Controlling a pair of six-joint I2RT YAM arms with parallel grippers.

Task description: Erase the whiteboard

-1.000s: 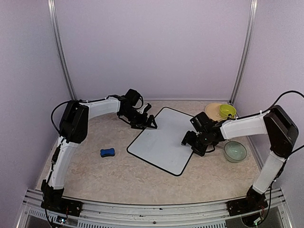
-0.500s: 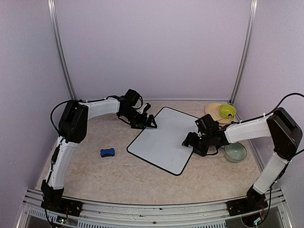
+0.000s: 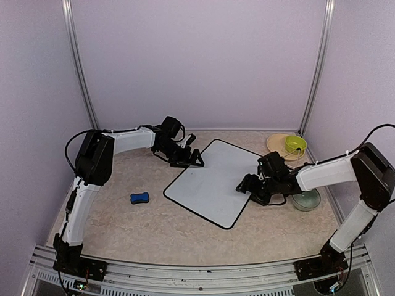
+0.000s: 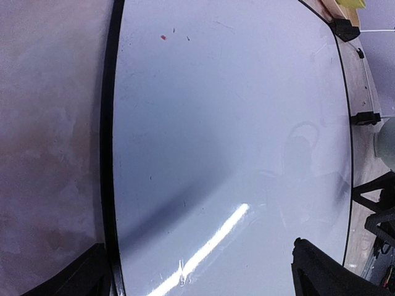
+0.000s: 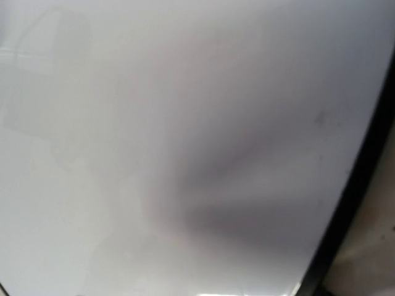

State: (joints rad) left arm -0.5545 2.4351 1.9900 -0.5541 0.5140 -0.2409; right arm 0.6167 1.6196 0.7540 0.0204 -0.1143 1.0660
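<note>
A blue eraser block (image 3: 139, 198) lies nearest on the speckled surface (image 3: 154, 237), left of the whiteboard (image 3: 207, 182) and apart from it. The whiteboard lies flat mid-surface, turned diagonally, clean but for a tiny red speck (image 4: 163, 37). The right gripper (image 3: 247, 184) sits low at the board's right edge, near a pale glass bowl (image 3: 307, 199); it stands partly open. Farther back, the left gripper (image 3: 194, 160) hangs over the board's far-left edge, spread wide and holding nothing. Behind, a green bowl (image 3: 295, 143) rests on a tan plate (image 3: 276, 143).
</note>
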